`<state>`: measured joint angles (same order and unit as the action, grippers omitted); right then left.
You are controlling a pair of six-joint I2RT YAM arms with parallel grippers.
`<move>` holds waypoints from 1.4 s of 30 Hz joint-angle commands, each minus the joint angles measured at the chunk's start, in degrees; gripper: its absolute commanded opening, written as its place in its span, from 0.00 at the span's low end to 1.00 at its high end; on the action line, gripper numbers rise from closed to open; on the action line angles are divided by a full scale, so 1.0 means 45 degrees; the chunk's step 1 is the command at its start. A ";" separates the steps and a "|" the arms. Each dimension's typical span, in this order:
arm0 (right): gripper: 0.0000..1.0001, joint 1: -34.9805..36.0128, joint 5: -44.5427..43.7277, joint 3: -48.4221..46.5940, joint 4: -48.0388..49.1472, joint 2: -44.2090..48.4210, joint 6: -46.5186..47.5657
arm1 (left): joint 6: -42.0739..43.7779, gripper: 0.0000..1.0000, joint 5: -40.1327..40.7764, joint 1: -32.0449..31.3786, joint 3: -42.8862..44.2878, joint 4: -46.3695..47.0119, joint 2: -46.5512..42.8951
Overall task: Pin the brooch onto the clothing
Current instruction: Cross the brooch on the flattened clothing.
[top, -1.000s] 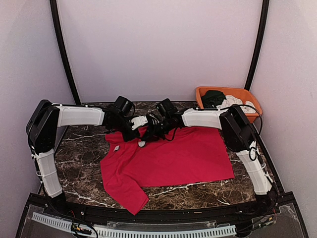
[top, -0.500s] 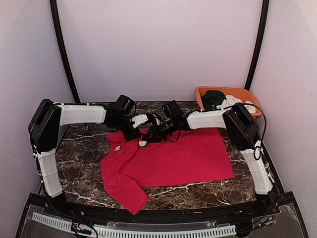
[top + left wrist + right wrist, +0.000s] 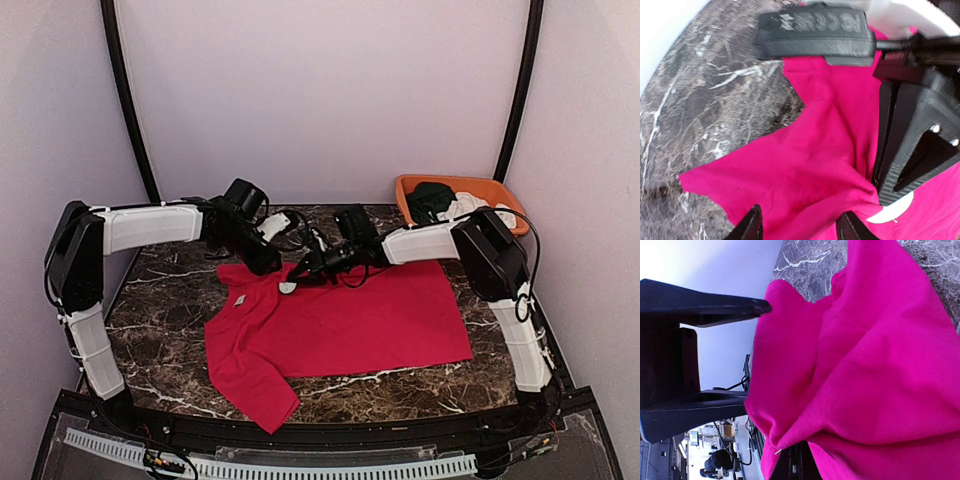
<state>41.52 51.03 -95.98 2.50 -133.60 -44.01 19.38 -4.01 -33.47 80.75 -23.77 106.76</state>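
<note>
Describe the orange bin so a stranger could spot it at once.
Start at the dark marble table and look to its far right corner. An orange bin sits there, holding a dark green garment and a white one. It is the only container; the red T-shirt lies spread mid-table.

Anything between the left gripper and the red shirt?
Nothing visible. The left gripper hangs open directly over the red shirt; the right gripper is beside it, shut on a fold, not in between.

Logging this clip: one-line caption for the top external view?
Left end effector and right end effector at the far edge of a red T-shirt lying on a marble table; orange bin at far right.
</note>
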 commanded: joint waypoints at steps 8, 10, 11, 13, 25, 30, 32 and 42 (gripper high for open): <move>0.00 -0.0093 0.1023 0.0689 0.1996 0.0641 -0.1005 | -0.1774 0.92 0.1602 0.0075 -0.1098 0.0554 -0.2712; 0.00 -0.0095 0.1121 0.0808 0.2252 0.0656 -0.1207 | -0.1943 0.98 0.1710 0.0075 -0.1183 0.0406 -0.2802; 0.00 -0.0087 0.1180 0.0847 0.2358 0.0664 -0.1286 | -0.2114 0.98 0.1662 0.0075 -0.1327 0.0383 -0.2882; 0.00 -0.0104 0.1281 0.0930 0.2570 0.0667 -0.1492 | -0.2435 0.99 0.1205 0.0075 -0.1690 0.0487 -0.3411; 0.00 -0.0227 0.1837 0.1379 0.3744 0.0716 -0.2298 | -0.4901 0.95 -0.2548 0.0044 -0.5331 0.2178 -0.6724; 0.00 -0.0240 0.1923 0.1504 0.3838 0.0667 -0.2374 | -0.5640 0.94 -0.3300 -0.0013 -0.6452 0.3226 -0.7143; 0.00 -0.0256 0.1946 0.1478 0.3807 0.0670 -0.2388 | -0.5845 0.93 -0.3571 -0.0038 -0.6589 0.3458 -0.7057; 0.00 -0.0261 0.1889 0.1215 0.3656 0.0708 -0.2331 | -0.6834 0.93 -0.4582 -0.0044 -0.6906 0.4757 -0.6891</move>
<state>40.53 58.57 -89.76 16.93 -132.53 -54.39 -8.88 -21.06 -33.39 50.39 -5.30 75.75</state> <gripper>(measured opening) 0.008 0.930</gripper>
